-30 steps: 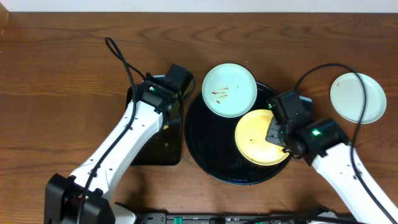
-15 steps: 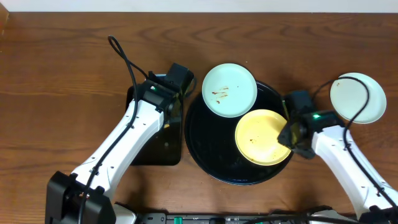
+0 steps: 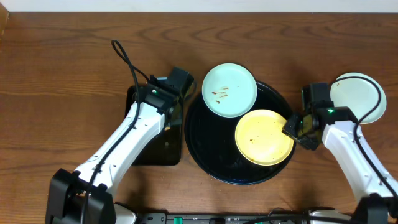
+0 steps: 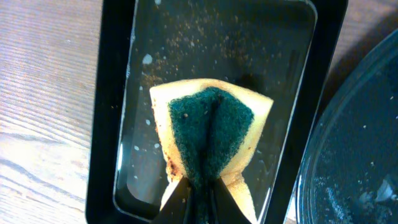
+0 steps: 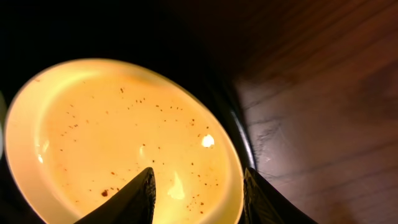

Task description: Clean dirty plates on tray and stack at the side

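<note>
The pale yellow plate (image 3: 261,137) lies on the round black tray (image 3: 208,146), flecked with small brown specks (image 5: 124,143). A mint-green plate (image 3: 229,90) with brown smears rests on the tray's far rim. Another mint-green plate (image 3: 359,99) lies on the bare wood at the right, partly under my right arm. My right gripper (image 3: 293,128) is open at the yellow plate's right rim, one finger over the plate and one outside it (image 5: 199,199). My left gripper (image 3: 176,86) is shut on a yellow and green sponge (image 4: 208,134) above the small tray.
A rectangular black tray (image 3: 152,149) with wet spots (image 4: 106,124) lies left of the round tray, whose rim (image 4: 354,143) is close beside it. Brown wood tabletop (image 5: 323,124) lies right of the round tray. A black cable (image 3: 124,59) loops over the left arm.
My right gripper has drawn back to the right, from over the yellow plate to its right rim, and the wrist has turned. The left arm has barely moved.
</note>
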`<state>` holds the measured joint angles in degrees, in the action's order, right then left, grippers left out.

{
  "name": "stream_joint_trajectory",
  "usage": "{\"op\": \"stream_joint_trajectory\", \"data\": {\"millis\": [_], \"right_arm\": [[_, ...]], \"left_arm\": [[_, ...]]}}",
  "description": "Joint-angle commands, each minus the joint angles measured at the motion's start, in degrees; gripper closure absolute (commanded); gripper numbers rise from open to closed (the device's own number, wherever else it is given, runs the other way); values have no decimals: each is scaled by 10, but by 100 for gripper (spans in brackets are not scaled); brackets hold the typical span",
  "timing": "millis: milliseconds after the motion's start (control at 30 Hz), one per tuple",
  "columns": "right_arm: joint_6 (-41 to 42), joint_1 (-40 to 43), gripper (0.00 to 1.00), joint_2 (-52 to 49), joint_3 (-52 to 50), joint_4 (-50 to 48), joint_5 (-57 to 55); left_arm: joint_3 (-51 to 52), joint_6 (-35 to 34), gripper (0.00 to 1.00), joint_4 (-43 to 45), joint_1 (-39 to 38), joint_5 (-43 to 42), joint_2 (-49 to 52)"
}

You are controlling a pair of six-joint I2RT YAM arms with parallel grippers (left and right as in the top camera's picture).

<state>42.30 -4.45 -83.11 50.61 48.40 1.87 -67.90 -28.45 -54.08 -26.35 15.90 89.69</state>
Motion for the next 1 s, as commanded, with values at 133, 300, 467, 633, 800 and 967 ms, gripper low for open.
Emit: {"op": "stream_joint_trajectory", "data": {"millis": [133,300,467,633,800,967], "right_arm": [[-15,2,58,-80,-1,-16,47],[-22,2,58,-102,-1,-37,57],[-31,2,54,-102,-1,-43,66],[-70,3,53,-102,-1,-59,75],[-172,-1,48,-102,2,-152,161],[-171,4,43,-102,49,-120,151]], "left_arm": [[7,12,93,4,3,-3,6],[7,13,93,5,3,-3,6],[7,13,93,5,3,-3,6],[7,12,93,5,3,-3,6],[7,13,93,5,3,-5,6],[7,13,93,4,3,-5,6]]}}
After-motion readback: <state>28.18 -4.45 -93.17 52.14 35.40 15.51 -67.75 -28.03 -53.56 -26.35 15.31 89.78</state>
